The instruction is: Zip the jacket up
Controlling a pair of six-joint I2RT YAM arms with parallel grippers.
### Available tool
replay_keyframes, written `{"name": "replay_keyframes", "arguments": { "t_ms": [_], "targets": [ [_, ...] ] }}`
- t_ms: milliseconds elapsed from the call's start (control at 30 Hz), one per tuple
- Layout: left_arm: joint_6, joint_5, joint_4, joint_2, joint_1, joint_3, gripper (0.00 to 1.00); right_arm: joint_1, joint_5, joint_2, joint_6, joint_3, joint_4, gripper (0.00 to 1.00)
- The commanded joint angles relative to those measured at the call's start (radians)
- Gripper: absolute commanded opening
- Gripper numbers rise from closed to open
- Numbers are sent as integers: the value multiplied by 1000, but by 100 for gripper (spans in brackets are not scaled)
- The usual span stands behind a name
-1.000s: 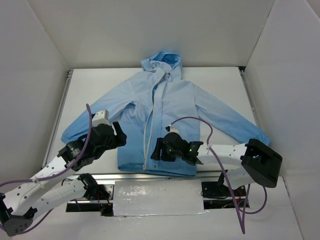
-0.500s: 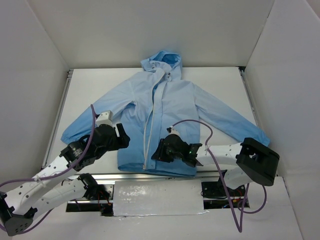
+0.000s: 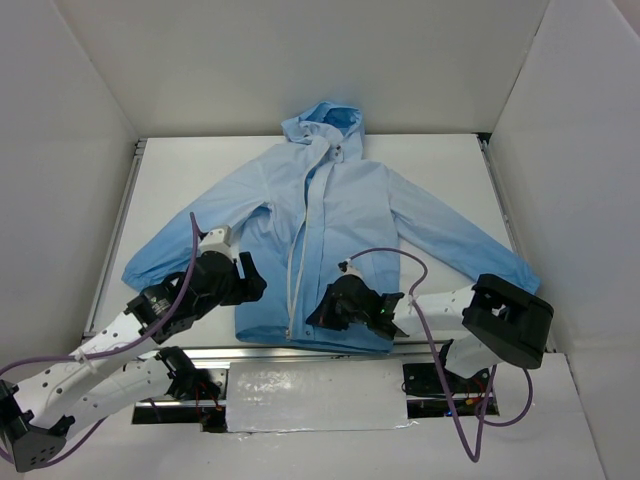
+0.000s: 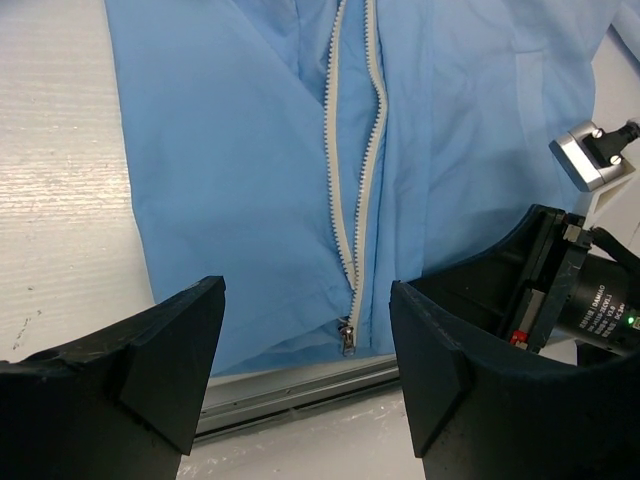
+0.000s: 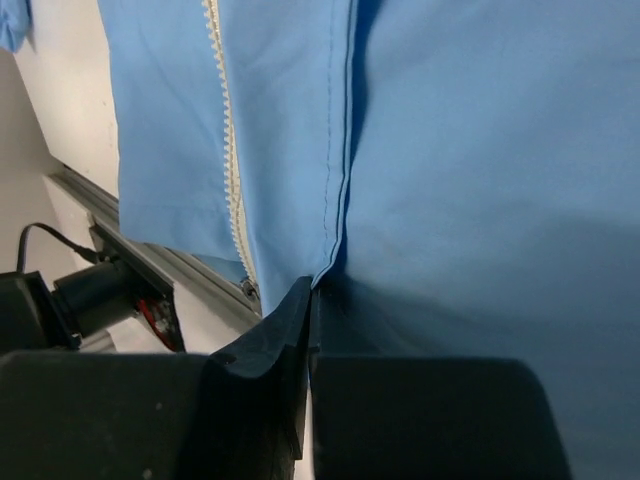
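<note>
Left gripper [image 4: 305, 335] hangs with its jaws spread wide and empty above the bottom hem of the jacket [image 3: 340, 200], touching nothing. The sky-blue jacket lies flat and face up on the white table [image 3: 170, 170], hood at the far side, sleeves spread, hem at the near edge by the arm bases. Its white zipper [image 4: 350, 150] gapes open along most of the front, and the small metal slider [image 4: 348, 340] sits at the very bottom, between the open fingers in the left wrist view. The step in hand appears to be taking hold of that slider. To do it well, the left claw likely needs to come down centred over the slider, close on the pull tab alone and not on loose cloth, then draw it toward the hood along the line of teeth while the hem is held taut. Right gripper [image 5: 310, 300] is clenched, its jaws pressed together on a fold of jacket fabric just beside the zipper at the hem, which should anchor the cloth against that pull.
</note>
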Motion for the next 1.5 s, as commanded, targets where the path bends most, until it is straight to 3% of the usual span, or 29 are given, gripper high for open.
{"name": "replay_keyframes", "arguments": {
  "t_ms": [0, 300, 767, 933, 1467],
  "targets": [
    [26, 32, 56, 0, 3, -1, 79, 7, 24, -17, 18, -8, 50, 0],
    [31, 96, 119, 6, 2, -18, 80, 9, 55, -233, -47, -26, -25, 0],
    [-17, 406, 439, 88, 2, -140, 77, 7, 151, -474, -97, -98, -132, 0],
    [-57, 480, 563, 137, 2, -188, 73, 7, 159, -506, -90, -118, -138, 0],
    [-81, 533, 680, 255, -1, -223, 71, 7, 150, -485, -87, -141, -85, 0]
  ]
}}
